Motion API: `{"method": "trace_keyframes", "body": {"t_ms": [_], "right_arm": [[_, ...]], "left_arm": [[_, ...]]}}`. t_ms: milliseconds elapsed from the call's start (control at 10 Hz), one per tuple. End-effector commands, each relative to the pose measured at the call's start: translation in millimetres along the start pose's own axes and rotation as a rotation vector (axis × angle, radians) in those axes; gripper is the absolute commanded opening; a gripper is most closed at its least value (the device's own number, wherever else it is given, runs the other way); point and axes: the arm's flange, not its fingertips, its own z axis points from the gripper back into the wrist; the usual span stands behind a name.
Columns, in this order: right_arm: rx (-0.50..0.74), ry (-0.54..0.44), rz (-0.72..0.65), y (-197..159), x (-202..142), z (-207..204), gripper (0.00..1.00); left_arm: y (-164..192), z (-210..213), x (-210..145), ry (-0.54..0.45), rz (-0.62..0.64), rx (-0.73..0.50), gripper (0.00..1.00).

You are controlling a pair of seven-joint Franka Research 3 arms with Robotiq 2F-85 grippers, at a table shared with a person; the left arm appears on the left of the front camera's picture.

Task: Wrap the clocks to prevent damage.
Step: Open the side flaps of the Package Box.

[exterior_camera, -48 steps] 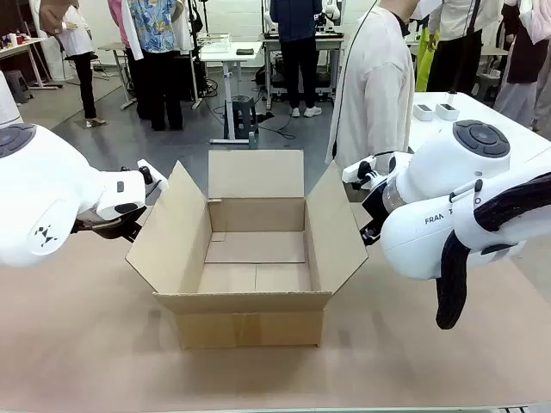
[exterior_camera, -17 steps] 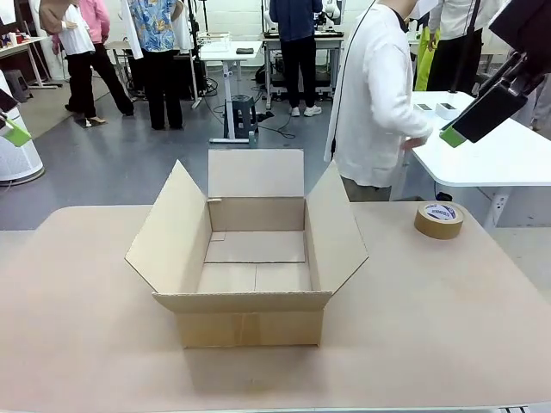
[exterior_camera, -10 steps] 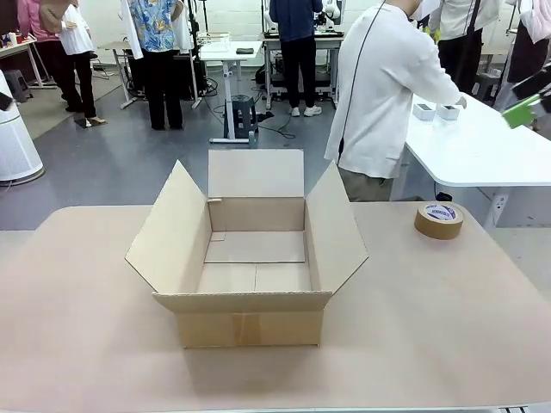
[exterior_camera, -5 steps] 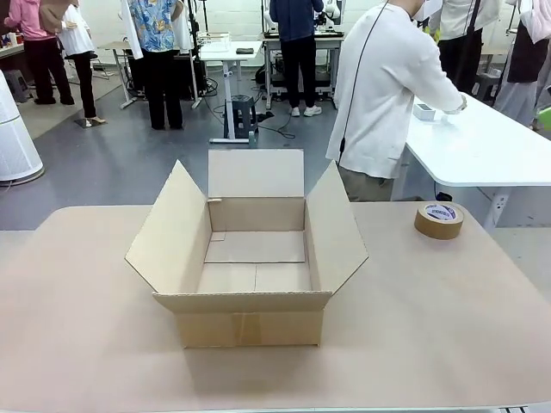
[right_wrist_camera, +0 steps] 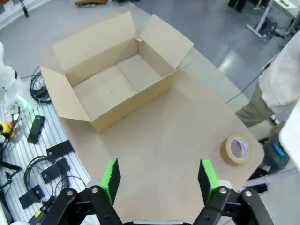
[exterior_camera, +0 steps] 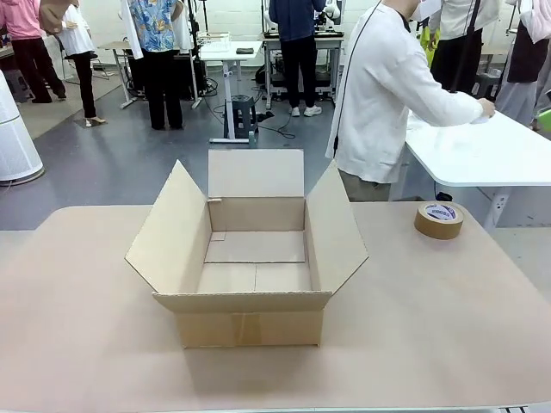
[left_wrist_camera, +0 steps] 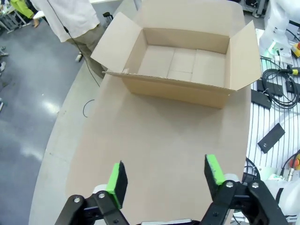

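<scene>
The table (exterior_camera: 448, 327) is carrying one open cardboard box (exterior_camera: 250, 327), which is sitting at its middle with all four flaps standing out and its floor lying bare. Beyond the box, off the table's far edge, a person (exterior_camera: 379, 95) is turning away and reaching a hand (exterior_camera: 487, 107) over a separate white table (exterior_camera: 482, 163) to the box's far right.

The left pincer (left_wrist_camera: 165, 172) is hanging high above the table to one side of the box, released, its green pads spread wide and grasping nothing. The right pincer (right_wrist_camera: 159, 177) is hanging just as high on the box's other side, likewise released and holding nothing. A tape roll (exterior_camera: 439, 219) is lying flat on the table, well to the right of the box.

Where the clocks are lying, I cannot tell. The wrapping step is probably waiting on the person. The next move is likely calling for the clocks to be brought to the table beside the box, within the pincers' reach.
</scene>
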Motion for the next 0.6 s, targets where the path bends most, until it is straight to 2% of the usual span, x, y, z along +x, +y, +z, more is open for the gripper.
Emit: {"method": "trace_keyframes", "body": {"t_ms": [0,100,200,300,400,500], "right_arm": [[0.031,0.026,0.006,2.1,1.8,-1.4,0.0],[0.029,0.032,0.002,2.0,2.7,-2.4,0.0],[0.029,0.031,-0.001,1.8,3.5,-3.3,0.0],[0.029,0.033,-0.003,1.5,3.7,-3.2,0.12],[0.031,0.034,-0.002,1.4,3.1,-2.1,0.02],[0.03,0.038,-0.005,1.8,3.1,-1.9,0.0]], "left_arm": [[-3.7,3.8,0.2,0.004,-0.032,-0.012,0.0],[-2.4,5.5,0.2,0.009,-0.033,-0.013,0.36],[0.8,6.1,2.0,0.015,-0.034,-0.017,0.0],[0.1,6.9,1.1,0.018,-0.035,-0.016,0.0],[-2.6,8.8,-2.1,0.012,-0.031,-0.011,0.0],[-1.8,9.7,-2.6,0.015,-0.034,-0.012,0.0]]}}
